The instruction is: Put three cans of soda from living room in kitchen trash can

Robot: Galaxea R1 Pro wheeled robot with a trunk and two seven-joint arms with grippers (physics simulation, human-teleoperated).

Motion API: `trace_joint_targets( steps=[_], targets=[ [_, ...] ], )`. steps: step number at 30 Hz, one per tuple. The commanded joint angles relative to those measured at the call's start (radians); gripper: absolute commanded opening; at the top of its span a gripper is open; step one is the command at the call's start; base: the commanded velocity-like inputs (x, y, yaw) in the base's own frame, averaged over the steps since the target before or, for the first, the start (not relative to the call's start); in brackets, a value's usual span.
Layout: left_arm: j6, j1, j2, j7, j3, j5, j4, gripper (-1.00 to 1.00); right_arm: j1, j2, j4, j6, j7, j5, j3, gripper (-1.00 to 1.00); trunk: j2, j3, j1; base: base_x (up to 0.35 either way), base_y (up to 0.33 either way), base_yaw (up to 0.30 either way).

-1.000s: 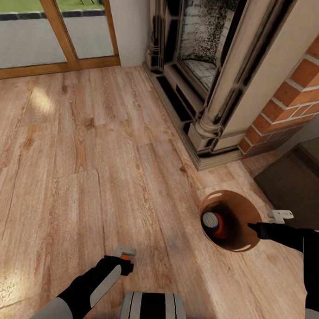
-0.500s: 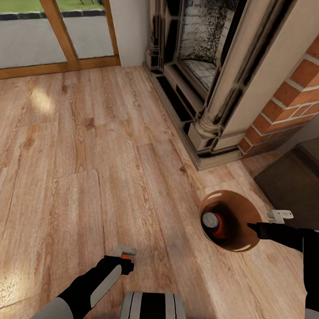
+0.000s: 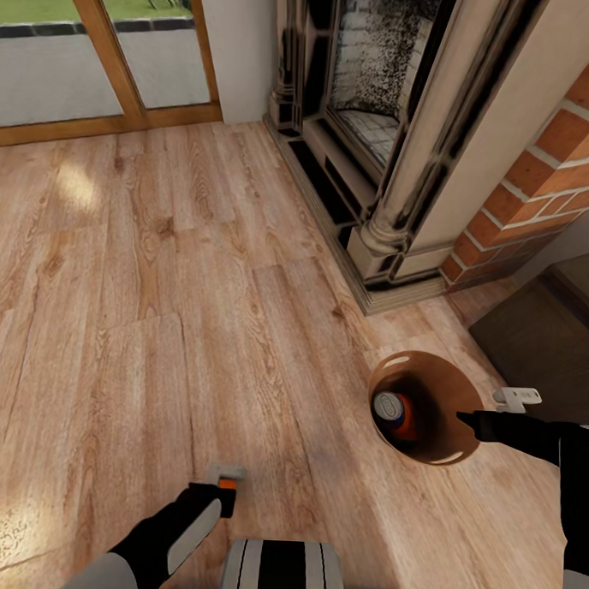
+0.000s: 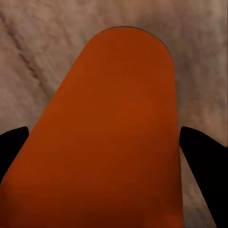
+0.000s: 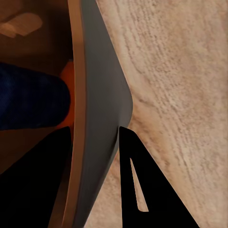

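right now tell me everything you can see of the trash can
The trash can is a small round bin, grey outside and glossy brown-copper inside. It looks upright over the wood floor near the fireplace. A dark blue can with a silver top sits inside, beside something orange. The right gripper is clamped on its rim wall, one finger inside, one outside.

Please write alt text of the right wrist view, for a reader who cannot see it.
The right gripper is shut on the grey wall of the trash can, one black finger inside and one outside. Inside the brown bin lie a dark blue can and part of an orange can; wood floor lies outside.
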Motion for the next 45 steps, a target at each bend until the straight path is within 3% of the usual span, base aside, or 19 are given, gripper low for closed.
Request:
trace_joint_targets(
  steps=[1, 14, 16, 20, 21, 22, 29, 33, 35, 37, 39, 41, 42, 44, 45],
  targets=[
    [-0.001, 0.000, -0.002, 0.000, 0.001, -0.006, 0.005, -1.00, 0.000, 0.000, 0.000, 0.007, 0.001, -0.012, 0.000, -1.00, 0.000, 0.000, 0.000, 0.000, 0.000, 0.000],
    [-0.006, 0.003, -0.011, 0.004, 0.000, -0.006, -0.039, -1.00, 0.000, 0.000, 0.000, 0.007, 0.001, -0.012, 0.000, -1.00, 0.000, 0.000, 0.000, 0.000, 0.000, 0.000],
    [0.028, 0.003, -0.007, 0.018, -0.006, -0.005, -0.205, -1.00, 0.000, 0.000, 0.000, 0.007, 0.001, -0.012, 0.000, -1.00, 0.000, 0.000, 0.000, 0.000, 0.000, 0.000],
    [0.172, 0.004, 0.001, 0.092, -0.008, 0.000, -0.478, -1.00, 0.000, 0.000, 0.000, 0.007, 0.001, -0.012, 0.000, -1.00, 0.000, 0.000, 0.000, 0.000, 0.000, 0.000],
    [0.251, 0.004, 0.002, 0.127, -0.014, 0.006, -0.594, -1.00, 0.000, 0.000, 0.000, 0.007, 0.001, -0.012, 0.000, -1.00, 0.000, 0.000, 0.000, 0.000, 0.000, 0.000],
    [0.293, 0.005, 0.002, 0.138, -0.016, 0.009, -0.649, -1.00, 0.000, -0.001, 0.000, 0.007, 0.001, -0.012, 0.000, -1.00, 0.000, 0.000, 0.000, 0.000, 0.000, 0.000],
    [0.390, 0.005, 0.007, 0.143, -0.018, 0.033, -0.734, -1.00, 0.000, 0.000, 0.000, 0.007, 0.001, -0.012, 0.000, -1.00, 0.000, 0.000, 0.000, 0.000, 0.000, 0.000],
    [0.487, 0.006, 0.017, 0.139, -0.018, 0.099, -0.785, -1.00, 0.000, 0.000, 0.000, 0.007, 0.001, -0.012, 0.000, -1.00, 0.000, 0.000, 0.000, 0.000, 0.000, 0.000],
    [0.522, 0.006, 0.032, 0.127, -0.019, 0.153, -0.807, -1.00, 0.000, 0.000, 0.000, 0.007, 0.000, -0.012, 0.000, -1.00, 0.000, 0.000, 0.000, 0.000, 0.000, 0.000],
    [0.532, 0.006, 0.069, 0.094, -0.019, 0.228, -0.815, -1.00, 0.000, 0.000, 0.000, 0.007, 0.000, -0.012, 0.000, -1.00, 0.000, 0.000, 0.000, 0.000, 0.000, 0.000],
    [0.536, 0.006, 0.129, 0.023, -0.018, 0.315, -0.822, -1.00, 0.000, 0.001, 0.000, 0.007, 0.000, -0.012, 0.000, -1.00, 0.000, 0.000, 0.000, 0.000, 0.000, 0.000],
    [0.537, 0.006, 0.172, -0.066, -0.018, 0.359, -0.828, -1.00, 0.000, 0.002, 0.000, 0.007, 0.000, -0.012, 0.000, -1.00, 0.000, 0.000, 0.000, 0.000, 0.000, 0.000],
    [0.537, 0.006, 0.197, -0.140, -0.015, 0.376, -0.830, -1.00, 0.000, 0.003, 0.000, 0.007, 0.000, -0.012, 0.000, -1.00, 0.000, 0.000, 0.000, 0.000, 0.000, 0.000],
    [0.536, 0.006, 0.262, -0.371, -0.001, 0.395, -0.833, -1.00, 0.000, 0.007, 0.000, 0.008, 0.000, -0.012, 0.000, -1.00, 0.000, 0.000, 0.000, 0.000, 0.000, 0.000],
    [0.533, 0.006, 0.300, -0.514, 0.033, 0.399, -0.833, -1.00, 0.000, 0.009, 0.000, 0.008, -0.001, -0.012, 0.001, -1.00, 0.000, 0.000, 0.000, 0.000, 0.000, 0.000]
  ],
)
